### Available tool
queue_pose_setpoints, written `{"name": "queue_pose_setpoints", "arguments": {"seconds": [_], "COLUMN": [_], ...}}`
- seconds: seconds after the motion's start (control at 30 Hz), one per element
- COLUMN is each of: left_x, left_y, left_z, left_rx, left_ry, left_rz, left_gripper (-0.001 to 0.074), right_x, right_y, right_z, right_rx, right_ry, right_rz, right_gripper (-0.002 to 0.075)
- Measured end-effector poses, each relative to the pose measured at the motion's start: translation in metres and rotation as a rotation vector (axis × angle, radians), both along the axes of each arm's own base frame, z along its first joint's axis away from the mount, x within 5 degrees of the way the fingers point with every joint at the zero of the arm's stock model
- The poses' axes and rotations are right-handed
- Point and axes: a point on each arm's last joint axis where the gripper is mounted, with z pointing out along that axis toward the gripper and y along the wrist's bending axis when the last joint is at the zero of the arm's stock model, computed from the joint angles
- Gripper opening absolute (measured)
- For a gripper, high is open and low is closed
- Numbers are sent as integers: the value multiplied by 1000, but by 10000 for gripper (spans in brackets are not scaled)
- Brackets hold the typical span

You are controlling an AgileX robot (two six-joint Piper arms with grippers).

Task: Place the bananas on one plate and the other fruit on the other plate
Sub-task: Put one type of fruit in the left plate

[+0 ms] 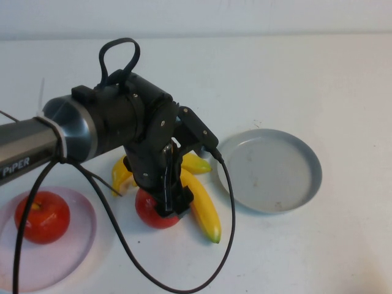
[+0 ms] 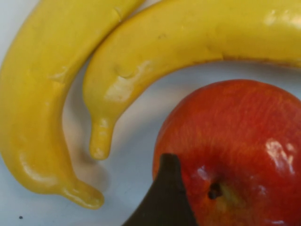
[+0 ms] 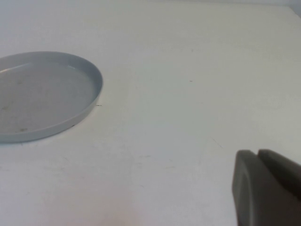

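Observation:
My left gripper (image 1: 170,205) is down over a red apple (image 1: 153,211) that rests on the table mid-front, and is mostly open. In the left wrist view the apple (image 2: 235,141) fills the jaw space, with one dark finger (image 2: 164,197) against its side. Two yellow bananas (image 1: 205,211) (image 1: 122,174) lie right beside this apple; both also show in the left wrist view (image 2: 37,117) (image 2: 188,42). A second apple (image 1: 41,216) sits on the pale pink plate (image 1: 73,269) at front left. The grey-blue plate (image 1: 269,168) holds nothing. My right gripper (image 3: 261,188) is shut and empty over bare table.
The left arm's body and its black cable (image 1: 226,202) hang over the bananas and hide part of them. The grey-blue plate also shows in the right wrist view (image 3: 42,94). The right arm is out of the high view.

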Motion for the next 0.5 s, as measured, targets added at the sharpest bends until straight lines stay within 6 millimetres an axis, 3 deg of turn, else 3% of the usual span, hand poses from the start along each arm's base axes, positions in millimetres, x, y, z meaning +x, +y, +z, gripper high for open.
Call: {"name": "queue_pose_setpoints", "arguments": {"seconds": [0.5], "left_x": [0], "left_y": [0], "left_z": [0], "left_rx": [0], "left_ry": [-3], "left_rz": [2], "left_gripper": [543], "right_x": [0], "right_y": [0], "right_z": [0], "right_rx": [0], "right_ry": [0], "right_rz": [0], "right_gripper": [-17]}}
